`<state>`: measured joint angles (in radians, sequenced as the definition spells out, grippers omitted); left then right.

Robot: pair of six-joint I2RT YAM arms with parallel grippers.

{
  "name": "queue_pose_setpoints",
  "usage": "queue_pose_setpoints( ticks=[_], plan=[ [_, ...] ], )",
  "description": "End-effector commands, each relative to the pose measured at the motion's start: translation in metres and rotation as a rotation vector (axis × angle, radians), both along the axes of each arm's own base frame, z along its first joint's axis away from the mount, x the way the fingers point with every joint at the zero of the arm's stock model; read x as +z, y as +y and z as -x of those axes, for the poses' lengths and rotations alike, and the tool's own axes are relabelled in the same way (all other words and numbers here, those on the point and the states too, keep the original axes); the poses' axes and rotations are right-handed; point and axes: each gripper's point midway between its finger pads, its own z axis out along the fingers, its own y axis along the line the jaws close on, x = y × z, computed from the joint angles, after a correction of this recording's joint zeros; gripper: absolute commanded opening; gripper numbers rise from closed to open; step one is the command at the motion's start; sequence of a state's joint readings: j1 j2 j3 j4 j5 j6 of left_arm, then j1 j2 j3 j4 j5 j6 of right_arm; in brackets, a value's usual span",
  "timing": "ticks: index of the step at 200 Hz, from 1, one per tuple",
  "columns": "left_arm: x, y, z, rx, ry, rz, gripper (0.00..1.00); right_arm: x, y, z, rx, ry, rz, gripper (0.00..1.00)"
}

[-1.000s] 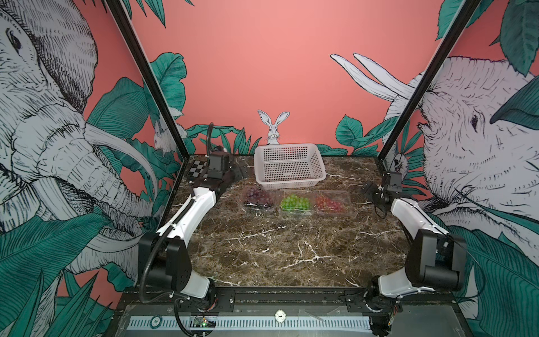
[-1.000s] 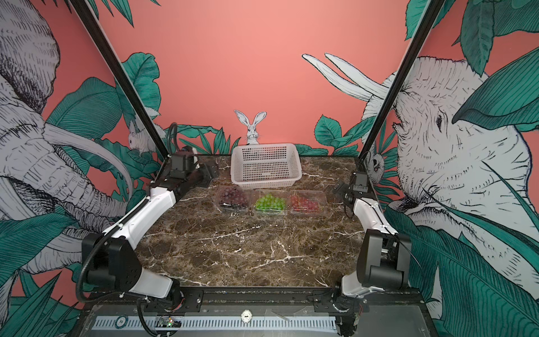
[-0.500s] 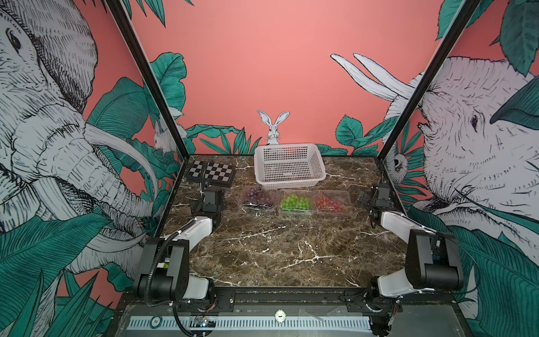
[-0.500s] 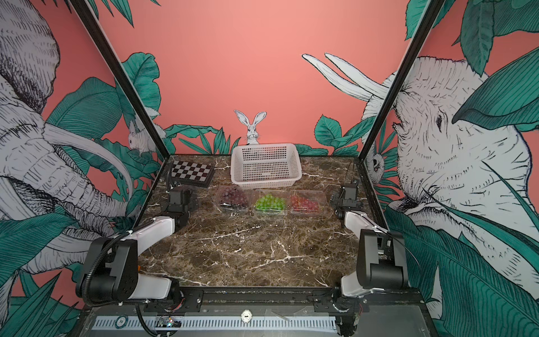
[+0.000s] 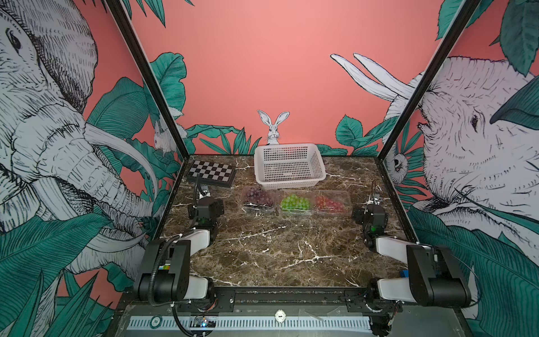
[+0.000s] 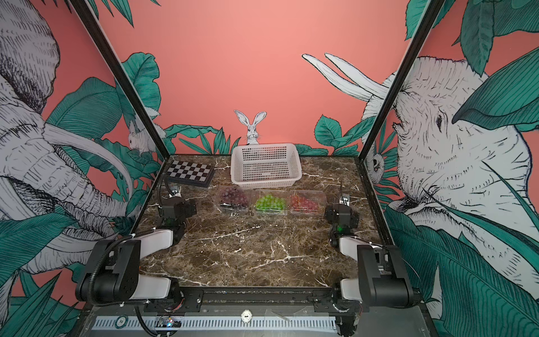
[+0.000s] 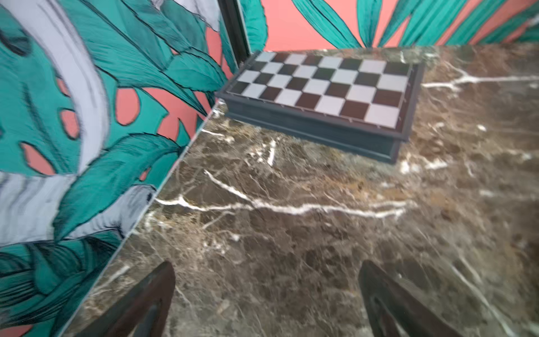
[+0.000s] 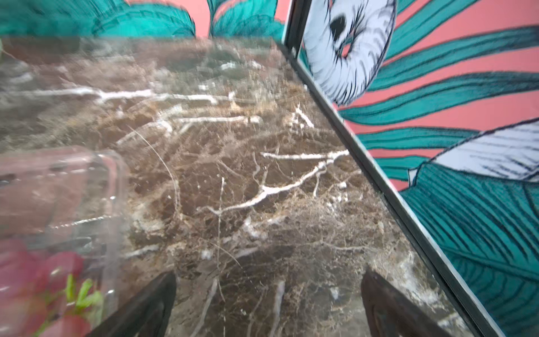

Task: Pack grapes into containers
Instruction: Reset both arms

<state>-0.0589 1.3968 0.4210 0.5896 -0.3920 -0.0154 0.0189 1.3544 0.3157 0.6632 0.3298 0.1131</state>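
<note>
**Desk:** Where did the fruit lie?

**Arm:** In a row mid-table, just in front of the white perforated plastic basket [image 5: 288,182]: a dark purple bunch of grapes [image 5: 258,195], a bright green bunch [image 5: 294,202] and a red bunch [image 5: 331,202]. Each sat in one of three clear round-cornered plastic punnets [image 5: 347,198], side by side on the brown veined marble tabletop [image 5: 277,248].

**Desk:** How would they have handled?

**Arm:** Light, glossy and slippery, I judged, and easily bruised; squeezed berries would split or drop off. I would have taken a bunch by its stalk or cradled it loosely. The punnets looked thin and springy, best pinched at a rim.

**Desk:** And your pincers?

**Arm:** Both were spread wide and empty. My left pincer [image 7: 267,280] hung over bare marble near the black-and-white chequered board box [image 7: 320,96], well apart from the fruit. My right pincer [image 8: 268,286] stood just beside the red bunch's punnet; whether a finger brushed its wall I could not tell.
</note>
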Motion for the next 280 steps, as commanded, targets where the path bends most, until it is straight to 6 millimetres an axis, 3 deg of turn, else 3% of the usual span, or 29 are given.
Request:
queue_pose_setpoints(
  ticks=[1, 23, 61, 98, 280],
  plan=[
    [0.013, -0.011, -0.014, -0.085, -0.109, 0.02, 1.0, 0.042, 0.006, -0.013, 0.027, -0.206, 0.025, 0.98],
    [0.0, -0.036, -0.022, -0.243, -0.136, 0.013, 0.99, 0.035, 0.013, -0.012, 0.062, -0.223, 0.043, 0.98],
    [0.0, -0.035, -0.026, -0.238, -0.137, 0.011, 1.0, 0.021, 0.032, -0.019, 0.145, -0.211, 0.085, 0.98],
    [-0.002, -0.036, -0.026, -0.241, -0.113, 0.02, 1.0, 0.014, 0.016, -0.037, 0.036, -0.095, 0.09, 0.98],
    [-0.002, -0.037, -0.026, -0.245, -0.107, 0.02, 1.0, 0.014, 0.017, -0.036, 0.045, -0.094, 0.083, 0.98]
  ],
)
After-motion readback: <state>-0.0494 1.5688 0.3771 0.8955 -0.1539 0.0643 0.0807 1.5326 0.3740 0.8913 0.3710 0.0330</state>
